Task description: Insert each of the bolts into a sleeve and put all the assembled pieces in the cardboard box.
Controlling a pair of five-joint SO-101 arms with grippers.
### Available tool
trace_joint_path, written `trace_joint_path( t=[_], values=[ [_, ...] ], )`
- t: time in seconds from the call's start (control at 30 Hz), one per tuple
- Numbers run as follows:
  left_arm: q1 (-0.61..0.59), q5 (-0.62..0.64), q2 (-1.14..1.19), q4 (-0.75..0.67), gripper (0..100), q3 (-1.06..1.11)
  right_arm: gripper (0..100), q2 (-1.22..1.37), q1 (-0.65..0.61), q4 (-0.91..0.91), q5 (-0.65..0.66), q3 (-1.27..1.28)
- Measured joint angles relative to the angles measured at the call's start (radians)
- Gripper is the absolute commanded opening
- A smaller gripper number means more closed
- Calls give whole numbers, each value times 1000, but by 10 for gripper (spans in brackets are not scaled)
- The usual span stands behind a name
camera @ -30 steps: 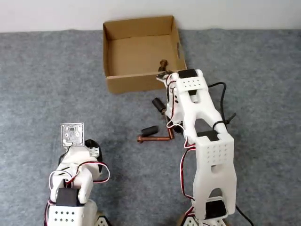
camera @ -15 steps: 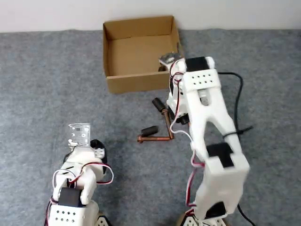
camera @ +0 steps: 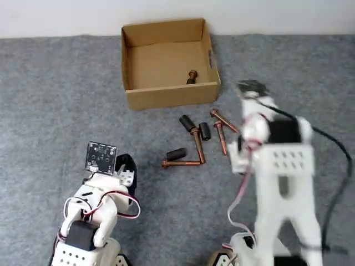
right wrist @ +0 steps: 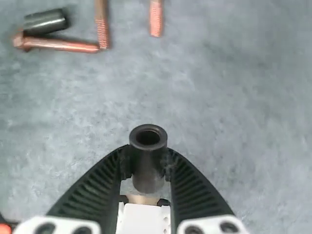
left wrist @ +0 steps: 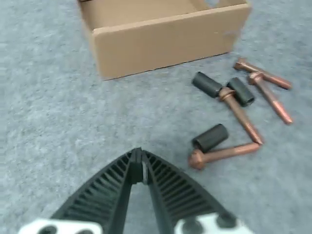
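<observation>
- The cardboard box (camera: 141,98) is set at the far side of the grey carpet (camera: 55,100), open at the top. One assembled piece (camera: 192,76) is seen inside it, against the near wall and toward the right corner.
- Loose parts are scattered on the carpet just in front of the box. The first sleeve (camera: 186,122) is touched by the head of the long bolt (camera: 196,145), and the second sleeve (camera: 205,131) lies just beside that bolt.
- The third sleeve (camera: 176,153) is laid just beside the crosswise bolt (camera: 180,163), whose tip meets the long bolt's tip at a corner.
- Two more bolts are found to the right of these: the slanted bolt (camera: 222,119) and the outer bolt (camera: 221,139), their heads close together.
- The left gripper (left wrist: 138,156) is held low over bare carpet, its fingers pressed together with nothing between them. It is pointed toward the box and kept well apart from the loose parts.
- The right gripper (right wrist: 147,155) is clamped on the gripped sleeve (right wrist: 147,139), whose open bore is turned toward the wrist camera. It is held over bare carpet on the near side of the loose parts.
</observation>
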Motion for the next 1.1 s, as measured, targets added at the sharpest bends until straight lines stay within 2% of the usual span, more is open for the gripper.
trace_joint_path(
  t=[0.2, 0.43, 0.7, 0.93, 1.1],
  values=[
    [49, 60, 295, 15, 5, -215, 8, -265, 181, -51, -9, 180],
    [95, 199, 855, 15, 5, -583, 8, -586, 342, -158, -9, 371],
    [103, 295, 1442, 178, 5, -1046, 8, -914, 436, -167, -9, 588],
    [195, 305, 1870, 379, 13, -1453, 8, -1092, 476, -176, -9, 657],
    [222, 324, 2087, 462, 135, -1731, 8, -1117, 477, -180, -9, 669]
  ],
)
